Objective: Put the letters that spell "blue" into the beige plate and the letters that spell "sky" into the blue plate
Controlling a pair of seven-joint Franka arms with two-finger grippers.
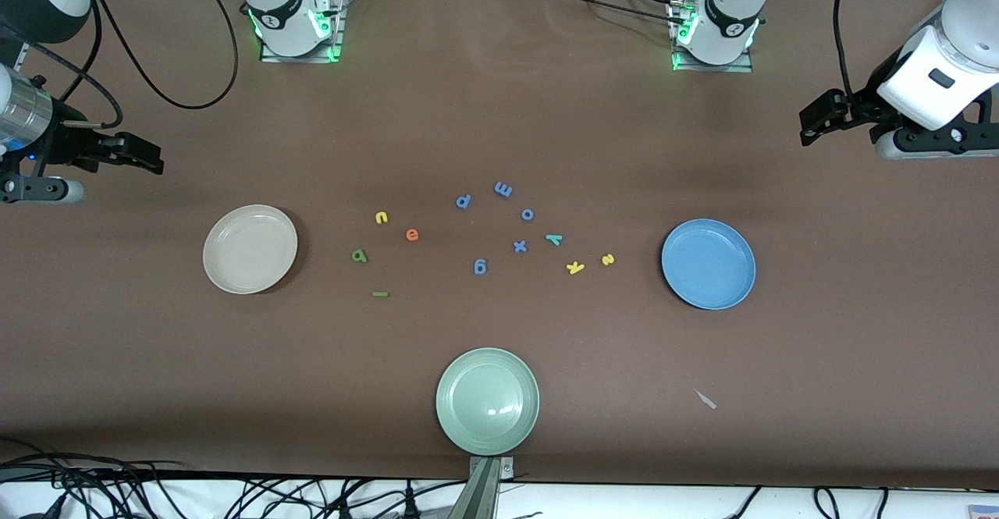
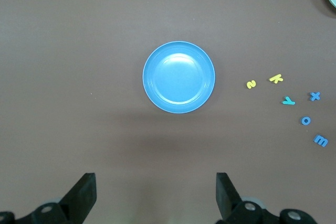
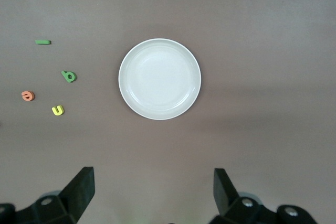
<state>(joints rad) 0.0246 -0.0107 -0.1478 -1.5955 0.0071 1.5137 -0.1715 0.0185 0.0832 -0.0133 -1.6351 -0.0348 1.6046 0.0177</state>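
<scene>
Both waiting: left hand (image 1: 812, 122) and right hand (image 1: 148, 156) spread wide, empty, raised at opposite tabletop ends, keeping beige plate (image 1: 250, 249), blue plate (image 1: 708, 263) and letters reachable.

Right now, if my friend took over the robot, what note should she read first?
Left gripper: open, holds nothing, up over the table at the left arm's end, above the blue plate.
Right gripper: open, holds nothing, up at the right arm's end, above the beige plate.
Both plates hold nothing.
Near the beige plate, on the table: u, e, b, l.
Near the blue plate: s, k, y.
Done: nothing yet.
Left: all seven letters. Leave the blue letters and the green plate alone.
</scene>
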